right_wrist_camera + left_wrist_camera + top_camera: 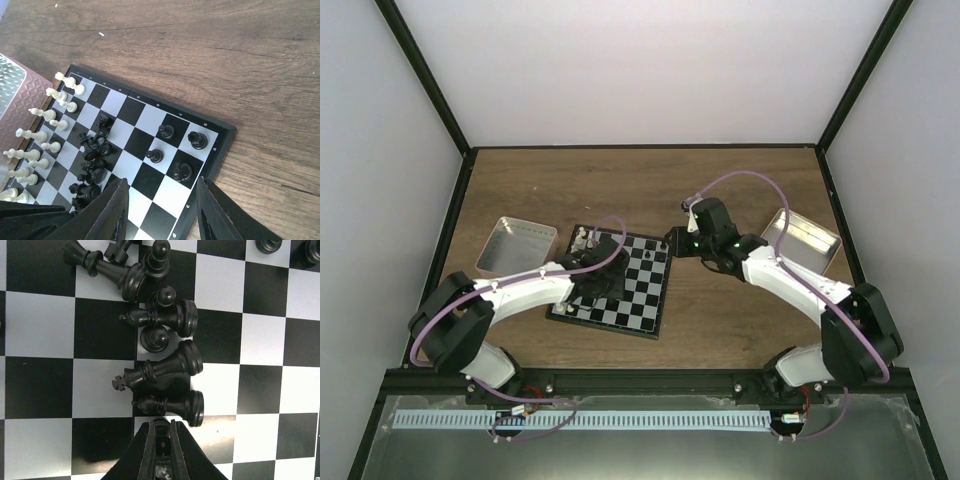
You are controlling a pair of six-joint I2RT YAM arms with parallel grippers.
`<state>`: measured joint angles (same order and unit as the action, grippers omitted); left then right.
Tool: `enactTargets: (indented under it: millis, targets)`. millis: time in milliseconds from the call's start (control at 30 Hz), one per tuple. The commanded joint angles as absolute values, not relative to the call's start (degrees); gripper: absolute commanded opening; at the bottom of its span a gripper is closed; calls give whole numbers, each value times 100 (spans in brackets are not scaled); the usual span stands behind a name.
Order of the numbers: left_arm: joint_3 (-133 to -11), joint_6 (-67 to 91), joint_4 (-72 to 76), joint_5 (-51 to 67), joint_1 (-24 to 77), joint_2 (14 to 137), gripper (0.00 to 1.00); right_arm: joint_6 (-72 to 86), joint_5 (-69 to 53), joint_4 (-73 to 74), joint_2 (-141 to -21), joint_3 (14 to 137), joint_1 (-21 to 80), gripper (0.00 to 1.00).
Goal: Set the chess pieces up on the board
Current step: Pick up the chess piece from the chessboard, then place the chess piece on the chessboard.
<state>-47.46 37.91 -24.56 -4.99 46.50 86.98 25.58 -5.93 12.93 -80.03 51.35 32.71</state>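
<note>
- The board [222,131] is lying on the wooden table [210,50] between the two arms, with a pinkish tin [20,95] just beside its far-left edge.
- The white pieces [46,114] are standing in two rows along the edge next to that tin. That side looks finished to me, though I cannot count every piece from here.
- Four black pieces [166,131] are standing upright on squares near the opposite edge, so the black side is only getting started.
- The rest of the black pieces [165,322] are bunched, some tipped over and some upright, in a loose heap around the middle of the board, several touching one another, none of them on a home square.
- The left gripper [161,422] is hanging right over that heap, just beside the nearest fallen piece, with its fingers pressed together. Something dark is showing in the slit between them, but I cannot tell whether it is a piece.
- The right gripper [161,180] is hovering above the board's black-side corner, fingers spread, carrying nothing.
- By my reckoning the job is a little past halfway: what is remaining is lifting each fallen black piece, standing it up and filling the two black rows.
</note>
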Motion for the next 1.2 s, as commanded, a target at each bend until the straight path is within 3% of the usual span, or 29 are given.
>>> enactTargets:
  millis: [0, 300, 700, 1167]
  targets:
    - [-5008, 3735, -2848, -650, 4653, 8580, 8, 2640, -529, 1318, -7600, 5032, 3254, 38]
    - [-5564, 3794, -3284, -677, 4932, 8350, 9, 2938, -510, 1341, -6701, 4559, 3254, 38]
    - [-7244, 3970, -3164, -1327, 5251, 10339, 9, 3558, 486, 1858, -5081, 3502, 3247, 41]
    - [-7593, 4210, -3245, -1674, 5251, 11132, 10, 3400, 360, 2011, -4666, 3191, 3247, 42]
